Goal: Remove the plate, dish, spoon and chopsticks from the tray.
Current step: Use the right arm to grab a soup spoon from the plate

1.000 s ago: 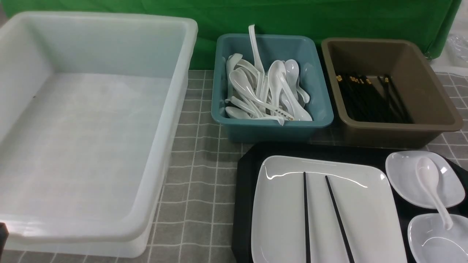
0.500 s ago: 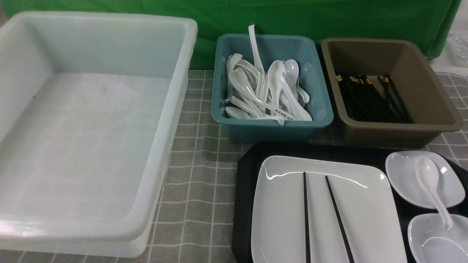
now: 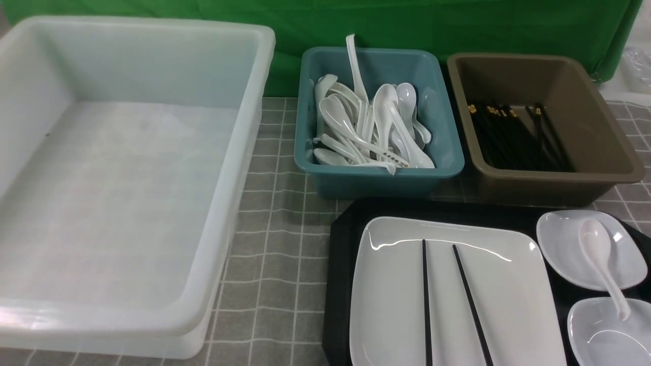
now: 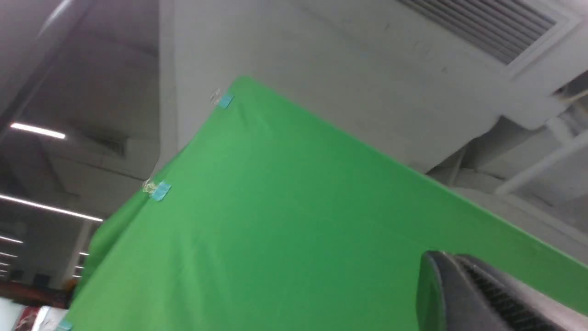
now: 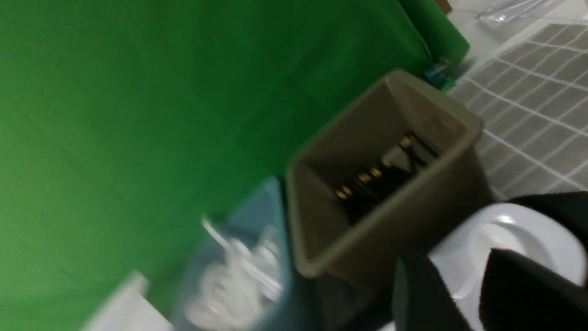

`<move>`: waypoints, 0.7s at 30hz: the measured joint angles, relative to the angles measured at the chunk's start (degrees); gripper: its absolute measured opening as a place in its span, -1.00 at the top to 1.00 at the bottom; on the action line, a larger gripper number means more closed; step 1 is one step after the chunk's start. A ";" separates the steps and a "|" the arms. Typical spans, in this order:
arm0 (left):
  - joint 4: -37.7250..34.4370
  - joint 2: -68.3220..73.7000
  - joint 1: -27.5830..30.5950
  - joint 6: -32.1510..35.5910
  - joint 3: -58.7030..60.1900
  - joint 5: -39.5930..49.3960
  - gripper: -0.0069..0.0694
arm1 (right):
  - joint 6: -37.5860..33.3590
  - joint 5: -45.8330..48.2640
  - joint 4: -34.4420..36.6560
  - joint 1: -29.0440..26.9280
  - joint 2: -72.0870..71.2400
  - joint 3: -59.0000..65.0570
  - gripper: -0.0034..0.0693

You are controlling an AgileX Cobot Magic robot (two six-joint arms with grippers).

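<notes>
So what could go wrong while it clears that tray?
1. The chopsticks lie loose on the glossy plate. If the plate is lifted first, they would likely roll or slide off.
2. The spoon rests across two dishes. Moving either dish may tip it onto the tray.
3. The chopsticks are thin and lie flat, so a grab could easily miss one.
</notes>
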 joint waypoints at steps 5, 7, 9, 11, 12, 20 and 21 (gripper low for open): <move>5.38 9.80 0.00 -0.14 -21.04 29.56 0.80 | 1.46 -3.68 1.03 0.00 0.00 0.00 0.25; 5.77 14.85 0.00 -0.06 -27.46 39.08 0.80 | 1.46 -4.72 1.08 0.00 0.00 0.00 0.26; 5.65 22.22 0.00 0.79 -35.30 49.55 0.80 | 1.51 -5.01 -0.76 0.12 0.00 -0.21 0.29; 2.53 32.51 0.00 5.07 -44.17 65.51 0.80 | 1.24 -0.21 -7.64 1.14 0.55 -4.29 0.40; 0.53 35.08 0.00 7.65 -46.00 68.70 0.80 | 0.98 1.96 -9.99 1.77 1.14 -6.86 0.45; -13.10 62.78 -2.55 24.40 -57.48 88.39 0.81 | -14.57 37.08 -16.85 10.48 25.08 -33.54 0.84; -12.57 65.00 -4.06 24.50 -58.05 88.46 0.82 | -17.02 41.69 -16.85 11.71 28.84 -36.39 0.84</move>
